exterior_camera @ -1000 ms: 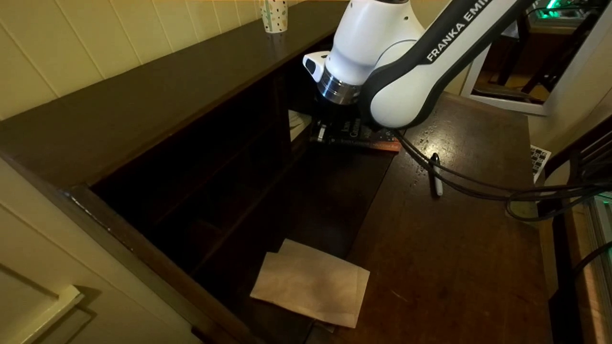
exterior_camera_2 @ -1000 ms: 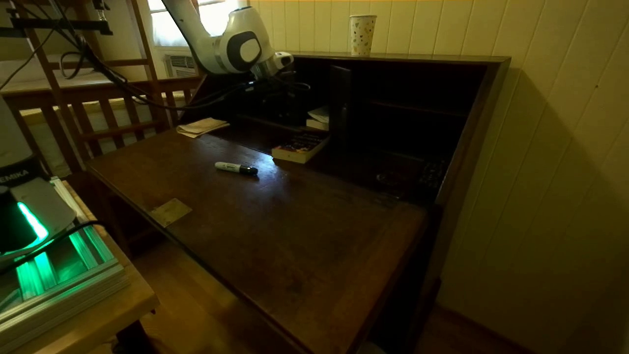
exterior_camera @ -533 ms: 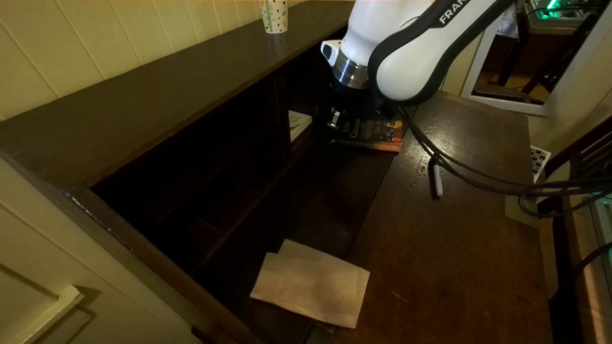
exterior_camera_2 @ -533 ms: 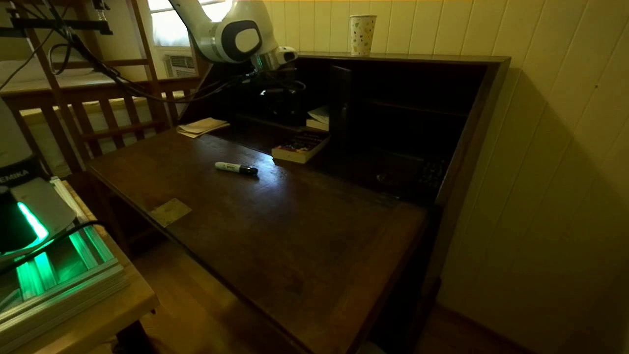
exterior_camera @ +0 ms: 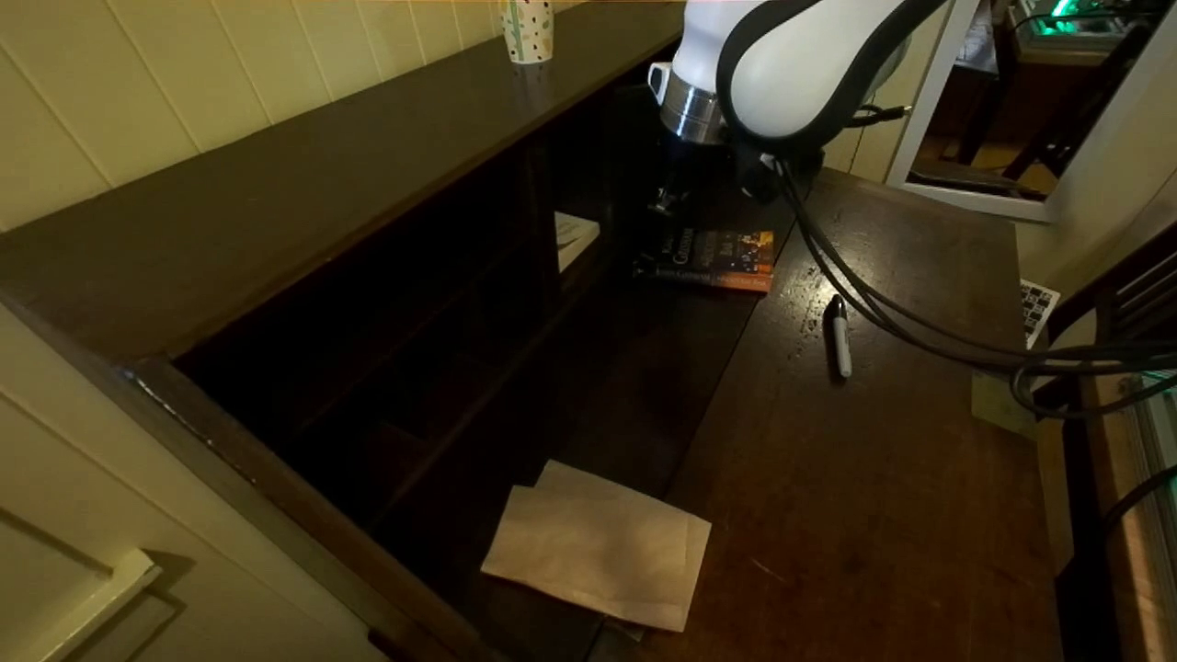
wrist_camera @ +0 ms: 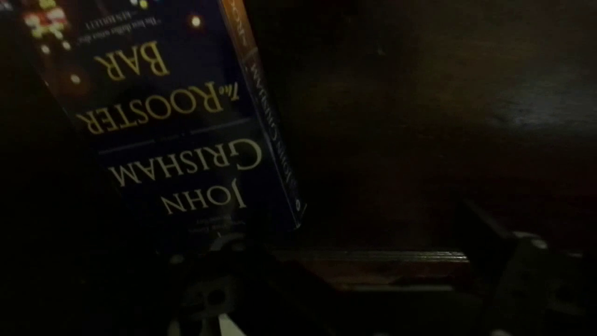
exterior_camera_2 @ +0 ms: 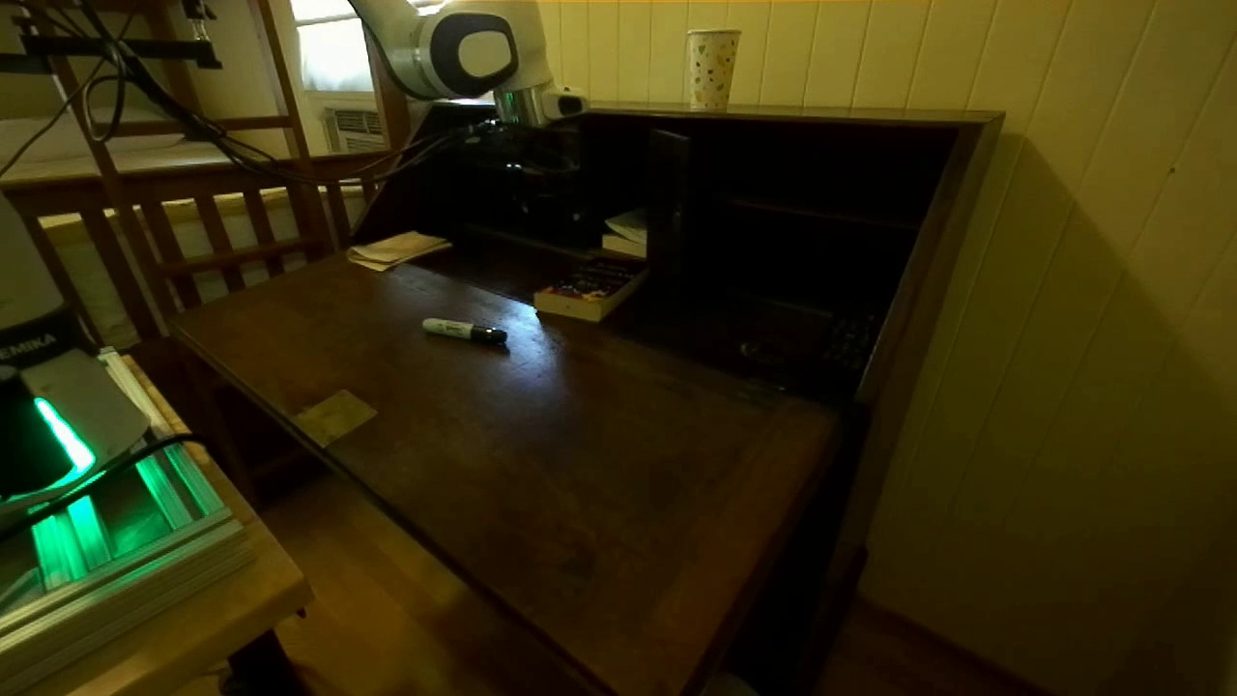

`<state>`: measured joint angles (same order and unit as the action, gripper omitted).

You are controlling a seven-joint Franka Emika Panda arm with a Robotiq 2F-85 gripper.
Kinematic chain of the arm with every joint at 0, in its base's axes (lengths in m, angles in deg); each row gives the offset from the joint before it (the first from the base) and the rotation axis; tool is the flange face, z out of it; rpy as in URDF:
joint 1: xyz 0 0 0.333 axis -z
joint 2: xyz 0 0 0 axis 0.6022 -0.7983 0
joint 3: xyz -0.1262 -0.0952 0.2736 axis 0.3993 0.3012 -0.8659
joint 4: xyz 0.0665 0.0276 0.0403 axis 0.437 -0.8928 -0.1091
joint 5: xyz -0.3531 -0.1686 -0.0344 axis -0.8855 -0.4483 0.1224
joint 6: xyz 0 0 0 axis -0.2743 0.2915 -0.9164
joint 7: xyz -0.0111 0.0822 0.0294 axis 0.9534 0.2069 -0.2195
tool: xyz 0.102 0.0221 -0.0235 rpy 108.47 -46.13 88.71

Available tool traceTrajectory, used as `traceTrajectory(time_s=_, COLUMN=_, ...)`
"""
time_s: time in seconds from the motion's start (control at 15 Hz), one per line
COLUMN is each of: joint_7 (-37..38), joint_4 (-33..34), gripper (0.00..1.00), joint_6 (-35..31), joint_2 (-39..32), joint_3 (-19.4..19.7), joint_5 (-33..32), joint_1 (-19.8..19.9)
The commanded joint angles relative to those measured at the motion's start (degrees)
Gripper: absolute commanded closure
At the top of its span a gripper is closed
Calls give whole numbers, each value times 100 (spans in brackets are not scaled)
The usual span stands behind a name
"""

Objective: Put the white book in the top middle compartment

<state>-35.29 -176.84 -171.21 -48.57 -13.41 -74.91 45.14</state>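
Nearest, in an exterior view, the robot's base [exterior_camera_2: 108, 418] rises from a wooden stand [exterior_camera_2: 259, 585], a green light [exterior_camera_2: 66, 447] glowing at its foot. Past it spreads the dark brown worktop [exterior_camera_2: 541, 474], a pale patch [exterior_camera_2: 335, 418] by its near edge. Farther in lies a marker [exterior_camera_2: 464, 332], pale with a black end, and beyond that a dark book [exterior_camera_2: 591, 287], flat, cover up. The wrist view shows its lettering upside down: The Rooster Bar, John Grisham. Pale brown papers [exterior_camera: 602, 547] lie well apart from it, toward the end of the worktop. In both exterior views the arm [exterior_camera: 782, 78] reaches in over the worktop, cables [exterior_camera: 869, 305] trailing from it. The gripper [wrist_camera: 371, 233] hangs above the worktop near the dark book, and in the wrist view its fingers [wrist_camera: 495, 235] stand wide apart. The white book [exterior_camera: 576, 237] lies low in the hutch [exterior_camera_2: 821, 116], inside a shadowed compartment [exterior_camera: 579, 204] just beside an upright divider [exterior_camera_2: 669, 203]; it is too dark in there to tell whether this is the top middle one. On top of the hutch, well above the white book, a speckled cup [exterior_camera_2: 713, 70] stands upright, and behind it all rises a yellowish panelled wall [exterior_camera_2: 841, 58].
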Motion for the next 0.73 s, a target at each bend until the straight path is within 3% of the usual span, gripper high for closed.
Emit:
traceTrajectory(time_s=0.0, joint_7=421, joint_4=78, gripper=0, joint_6=594, joint_2=123, joint_3=182, joint_5=187, joint_1=-116)
traceTrajectory(time_s=0.27, joint_7=492, joint_4=211, gripper=0, joint_6=1025, joint_2=64, joint_3=227, joint_5=188, joint_1=-101)
traceTrajectory(time_s=0.33, joint_7=410, joint_4=140, gripper=0, joint_6=783, joint_2=30, joint_3=252, joint_5=82, joint_1=-111)
traceTrajectory(time_s=0.67, joint_7=430, joint_4=148, gripper=0, joint_6=843, joint_2=30, joint_3=258, joint_5=90, joint_1=-113)
